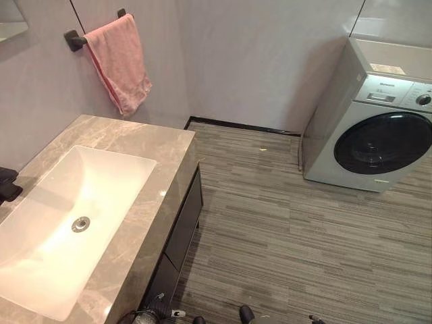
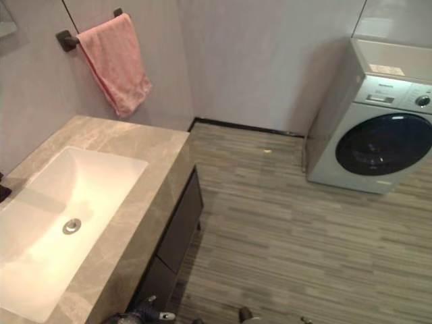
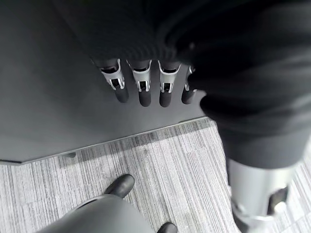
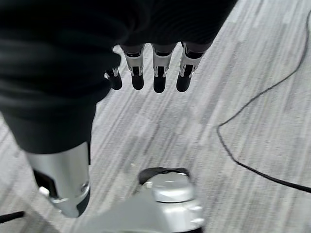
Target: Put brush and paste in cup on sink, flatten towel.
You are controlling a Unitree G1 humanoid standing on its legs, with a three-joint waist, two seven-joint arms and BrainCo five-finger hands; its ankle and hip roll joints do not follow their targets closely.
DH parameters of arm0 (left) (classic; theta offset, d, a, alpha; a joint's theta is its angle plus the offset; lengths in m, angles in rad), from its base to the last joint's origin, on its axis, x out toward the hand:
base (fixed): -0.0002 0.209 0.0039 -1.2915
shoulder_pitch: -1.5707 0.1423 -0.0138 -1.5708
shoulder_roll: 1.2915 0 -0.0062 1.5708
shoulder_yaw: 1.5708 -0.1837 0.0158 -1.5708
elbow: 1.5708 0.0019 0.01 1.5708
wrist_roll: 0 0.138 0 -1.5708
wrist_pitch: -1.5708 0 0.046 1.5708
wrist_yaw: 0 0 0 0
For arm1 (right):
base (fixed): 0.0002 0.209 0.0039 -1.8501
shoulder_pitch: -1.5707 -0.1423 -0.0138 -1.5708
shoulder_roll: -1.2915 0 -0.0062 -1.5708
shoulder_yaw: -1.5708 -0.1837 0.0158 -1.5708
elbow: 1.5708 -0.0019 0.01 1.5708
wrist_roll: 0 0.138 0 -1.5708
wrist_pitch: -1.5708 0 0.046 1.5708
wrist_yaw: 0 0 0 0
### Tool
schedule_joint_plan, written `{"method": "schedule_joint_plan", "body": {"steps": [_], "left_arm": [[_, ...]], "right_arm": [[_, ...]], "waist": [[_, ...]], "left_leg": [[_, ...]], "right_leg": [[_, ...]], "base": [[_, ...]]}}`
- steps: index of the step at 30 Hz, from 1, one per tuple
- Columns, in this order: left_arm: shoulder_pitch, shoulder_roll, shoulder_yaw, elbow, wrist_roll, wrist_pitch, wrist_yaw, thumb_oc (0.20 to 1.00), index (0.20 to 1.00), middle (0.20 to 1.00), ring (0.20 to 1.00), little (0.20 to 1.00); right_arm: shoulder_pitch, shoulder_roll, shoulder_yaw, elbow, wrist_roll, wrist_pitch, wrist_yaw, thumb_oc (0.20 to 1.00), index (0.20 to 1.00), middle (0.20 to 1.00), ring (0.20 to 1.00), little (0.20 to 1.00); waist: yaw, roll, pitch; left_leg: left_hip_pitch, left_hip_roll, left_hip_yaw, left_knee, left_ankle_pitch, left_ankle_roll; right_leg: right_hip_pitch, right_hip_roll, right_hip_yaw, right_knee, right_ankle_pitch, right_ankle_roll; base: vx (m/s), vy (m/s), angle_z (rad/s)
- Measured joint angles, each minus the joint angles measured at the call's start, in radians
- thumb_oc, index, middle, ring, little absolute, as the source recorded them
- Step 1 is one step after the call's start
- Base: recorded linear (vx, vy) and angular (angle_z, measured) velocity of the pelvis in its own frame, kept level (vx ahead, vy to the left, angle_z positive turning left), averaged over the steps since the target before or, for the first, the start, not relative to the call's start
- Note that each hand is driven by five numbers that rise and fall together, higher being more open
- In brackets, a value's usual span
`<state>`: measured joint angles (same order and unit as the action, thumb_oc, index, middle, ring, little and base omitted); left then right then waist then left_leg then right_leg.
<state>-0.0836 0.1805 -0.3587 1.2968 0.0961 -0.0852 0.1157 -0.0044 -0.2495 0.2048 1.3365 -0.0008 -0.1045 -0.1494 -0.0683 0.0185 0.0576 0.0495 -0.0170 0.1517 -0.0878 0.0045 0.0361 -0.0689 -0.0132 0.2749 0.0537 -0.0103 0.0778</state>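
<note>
Pink towel (image 1: 118, 61) hangs bunched on its rail at 11 o'clock above the desk (image 1: 145, 138) — left hand (image 3: 141, 87) nearer; both hands' fingers (image 4: 158, 77) straight, holding nothing.

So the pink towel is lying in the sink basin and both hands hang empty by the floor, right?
Not quite: the pink towel hangs bunched on the wall rail above the counter, as the left eye view shows; the sink basin holds nothing. The rest stands: left hand and right hand are open and empty.
</note>
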Motion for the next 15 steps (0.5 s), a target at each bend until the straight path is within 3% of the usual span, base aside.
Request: {"method": "schedule_joint_plan", "body": {"steps": [10, 15], "left_arm": [[0.007, 0.009, -0.019, 0.017, 0.043, 0.002, -0.001, 1.000, 1.000, 1.000, 1.000, 1.000], [0.002, 0.018, -0.018, 0.014, 0.042, 0.002, 0.003, 1.000, 1.000, 1.000, 1.000, 1.000]], "right_arm": [[0.008, -0.001, 0.000, 0.026, 0.000, 0.002, 0.002, 1.000, 1.000, 1.000, 1.000, 1.000], [-0.002, 0.001, 0.000, 0.024, 0.001, 0.001, 0.002, 1.000, 1.000, 1.000, 1.000, 1.000]], "waist": [[-0.001, -0.018, -0.029], [0.001, -0.038, -0.014]], "left_leg": [[0.001, -0.003, -0.002, 0.017, -0.014, -0.004], [-0.006, -0.006, 0.012, 0.025, -0.020, 0.004]], "right_leg": [[-0.004, 0.008, 0.001, 0.033, -0.009, 0.001], [-0.075, 0.023, -0.033, 0.154, -0.010, 0.026]], "base": [[0.04, 0.053, 0.00], [-0.03, 0.032, -0.23]]}}
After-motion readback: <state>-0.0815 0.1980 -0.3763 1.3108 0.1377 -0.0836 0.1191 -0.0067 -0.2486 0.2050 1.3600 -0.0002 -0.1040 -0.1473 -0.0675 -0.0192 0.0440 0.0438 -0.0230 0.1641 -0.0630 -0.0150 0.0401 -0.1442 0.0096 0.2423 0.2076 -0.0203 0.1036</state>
